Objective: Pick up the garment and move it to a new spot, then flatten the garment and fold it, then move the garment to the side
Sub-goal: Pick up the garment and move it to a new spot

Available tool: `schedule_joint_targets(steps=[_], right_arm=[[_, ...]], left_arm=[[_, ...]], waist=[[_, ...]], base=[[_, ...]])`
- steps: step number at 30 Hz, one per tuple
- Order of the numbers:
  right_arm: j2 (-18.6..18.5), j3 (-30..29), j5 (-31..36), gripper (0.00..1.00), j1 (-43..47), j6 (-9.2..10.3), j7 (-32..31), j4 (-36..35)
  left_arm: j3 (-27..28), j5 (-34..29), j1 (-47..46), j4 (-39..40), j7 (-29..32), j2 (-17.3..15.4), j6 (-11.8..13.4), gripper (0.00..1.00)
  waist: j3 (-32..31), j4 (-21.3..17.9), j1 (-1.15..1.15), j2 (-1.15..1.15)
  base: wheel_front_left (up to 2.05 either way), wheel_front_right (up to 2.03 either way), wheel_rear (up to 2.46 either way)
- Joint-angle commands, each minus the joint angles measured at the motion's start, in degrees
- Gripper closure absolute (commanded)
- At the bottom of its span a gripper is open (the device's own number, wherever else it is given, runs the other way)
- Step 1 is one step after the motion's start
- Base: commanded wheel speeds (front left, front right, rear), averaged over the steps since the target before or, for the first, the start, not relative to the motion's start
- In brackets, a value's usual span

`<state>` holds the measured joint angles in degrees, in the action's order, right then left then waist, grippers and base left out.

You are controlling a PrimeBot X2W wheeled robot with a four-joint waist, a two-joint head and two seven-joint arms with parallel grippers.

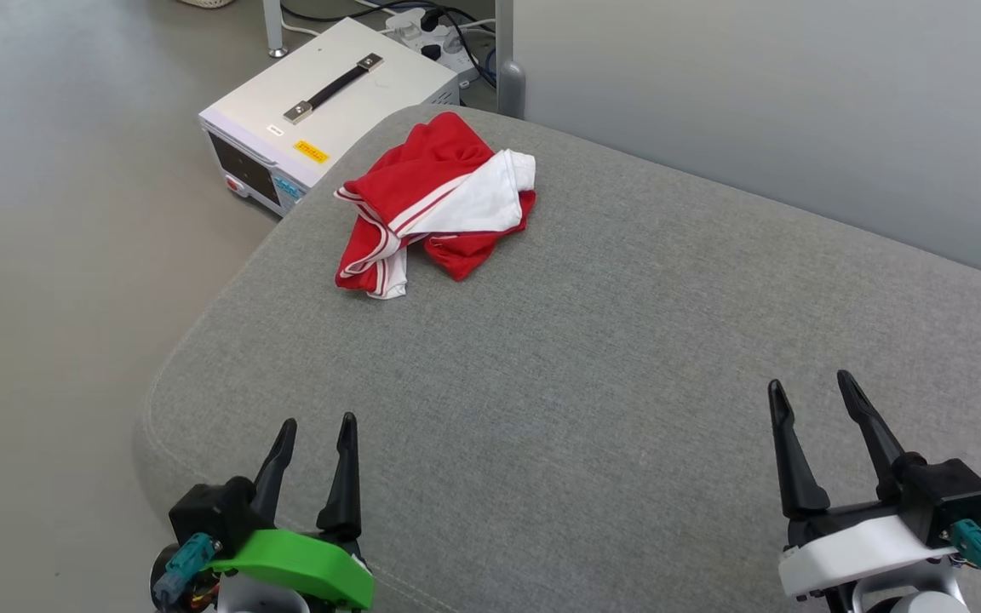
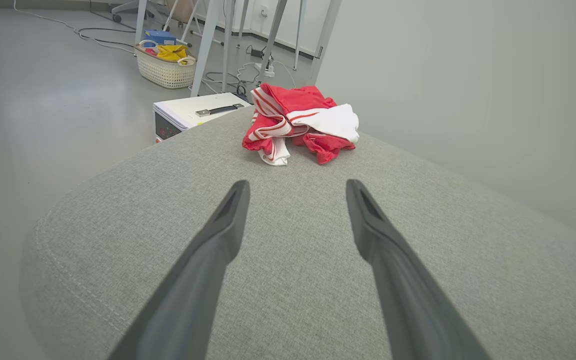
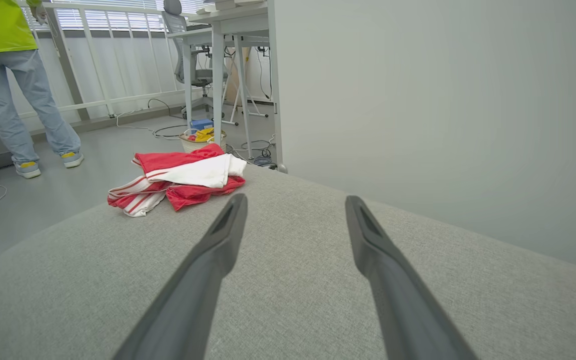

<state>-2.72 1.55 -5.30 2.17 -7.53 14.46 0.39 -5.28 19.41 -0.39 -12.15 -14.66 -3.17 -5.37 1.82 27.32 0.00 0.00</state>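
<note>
The garment is lying crumpled in a loose heap near the far left corner of the grey upholstered seat. A white sleeve is folding over the red body, and the striped trim is curling at the heap's near edge. It is looking soft, light and limp, so it is likely going to sag and fall open when lifted, and a pinch is probably going to catch several layers at once. Nothing about it is seeming fragile or slippery. A raised fold by the trim, or the ridge of the sleeve, is offering the best purchase. Both sets of jaws are standing wide and empty, well apart from the heap. The left jaws are hovering at the seat's near left edge, the right jaws at its near right. On the floor beyond the corner a white box with a handle is sitting just beside the seat.
</note>
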Motion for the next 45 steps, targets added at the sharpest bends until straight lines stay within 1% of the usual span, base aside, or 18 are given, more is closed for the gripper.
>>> schedule_joint_targets(steps=[1,4,8,12,13,15,17,19,21,26,28,30,32,34,39,42,45], right_arm=[[-0.2,-0.1,0.2,0.00,-0.1,0.04,0.5,-0.1],[-0.2,0.2,0.7,0.00,-0.4,0.04,0.5,-0.2],[-0.2,0.8,2.2,0.00,-1.6,0.04,0.5,-0.8],[-0.2,1.0,4.2,0.00,-3.3,0.04,0.5,-1.8],[-0.2,1.1,4.7,0.00,-3.8,0.04,0.5,-2.0],[-0.2,1.2,5.7,0.00,-4.9,0.04,0.5,-2.6],[-0.3,1.7,6.5,0.00,-6.1,0.04,0.5,-2.9],[-0.6,2.2,7.0,0.00,-7.3,0.04,0.5,-3.3],[-0.7,2.5,7.2,0.00,-8.3,0.04,0.5,-3.9],[-0.6,3.0,7.3,0.00,-11.0,0.04,0.5,-5.0],[-0.6,3.0,7.2,0.00,-11.7,0.04,0.5,-5.3],[-0.5,3.0,7.0,0.00,-12.4,0.04,0.5,-5.5],[-0.5,3.0,7.0,0.00,-12.8,0.04,0.5,-5.6],[-0.4,2.8,6.9,0.00,-13.1,0.04,0.5,-5.7],[-0.3,3.1,6.5,0.00,-13.6,0.04,0.5,-5.6],[-0.3,3.2,6.5,0.00,-13.9,0.04,0.5,-5.3],[-0.2,3.0,6.4,0.00,-14.0,0.04,0.5,-5.2]], left_arm=[[0.0,0.0,-0.6,0.2,-0.3,0.3,0.1,0.00],[-0.5,-0.1,-0.9,-0.5,-0.3,0.3,0.2,0.00],[-1.1,0.5,-2.6,-2.2,-0.3,0.3,0.0,0.00],[-1.4,-0.8,-7.7,-6.3,-0.3,0.1,-0.8,0.00],[-2.3,-1.2,-9.8,-8.4,-0.3,-0.7,-1.2,0.00],[-4.2,-1.7,-14.6,-11.5,0.7,-2.7,-1.7,0.00],[-5.2,-1.1,-19.9,-14.1,2.9,-4.9,-1.9,0.00],[-6.1,0.3,-25.2,-15.8,5.6,-7.4,-2.0,0.00],[-7.6,3.1,-30.0,-16.8,9.2,-10.3,-2.1,0.00],[-13.7,10.1,-40.0,-18.6,22.3,-20.6,-2.1,0.00],[-15.0,13.3,-43.1,-18.7,27.0,-24.0,-2.1,0.00],[-16.5,15.4,-45.8,-18.9,31.2,-27.6,-2.1,0.00],[-18.0,16.9,-48.1,-19.0,33.8,-30.8,-2.1,0.00],[-18.5,19.1,-50.0,-19.5,35.6,-32.9,-2.1,0.00],[-19.5,23.7,-52.9,-21.9,38.7,-36.4,-2.1,0.00],[-18.3,28.3,-53.6,-24.1,40.0,-36.1,-2.1,0.00],[-19.1,29.7,-53.9,-25.3,40.9,-36.4,-2.1,0.00]], waist=[[0.4,-0.5,0.00,0.00],[1.5,-1.3,0.00,0.00],[4.9,-3.3,0.00,0.00],[9.8,-5.8,0.00,0.00],[11.4,-6.6,0.00,0.00],[14.3,-7.9,0.00,0.00],[17.0,-9.4,0.00,0.00],[19.5,-11.0,0.00,0.00],[21.8,-12.7,0.00,0.00],[26.4,-16.9,0.00,0.00],[28.0,-18.5,0.00,0.00],[29.3,-19.9,0.00,0.00],[30.4,-21.1,0.00,0.00],[31.3,-22.0,0.00,0.00],[32.7,-23.8,0.00,0.00],[32.9,-24.6,0.00,0.00],[32.9,-25.1,0.00,0.00]], base=[[0.00,0.00,0.00],[0.00,0.00,0.00],[0.00,0.00,0.00],[0.00,0.00,0.00],[0.00,0.00,0.00],[0.00,0.00,0.00],[0.00,0.00,0.00],[0.00,0.00,0.00],[0.00,0.00,0.00],[0.00,0.00,0.00],[0.00,0.00,0.00],[0.00,0.00,0.00],[0.00,0.00,0.00],[0.00,0.00,0.00],[0.00,0.00,0.00],[0.00,0.00,0.00],[0.00,0.00,0.00]])
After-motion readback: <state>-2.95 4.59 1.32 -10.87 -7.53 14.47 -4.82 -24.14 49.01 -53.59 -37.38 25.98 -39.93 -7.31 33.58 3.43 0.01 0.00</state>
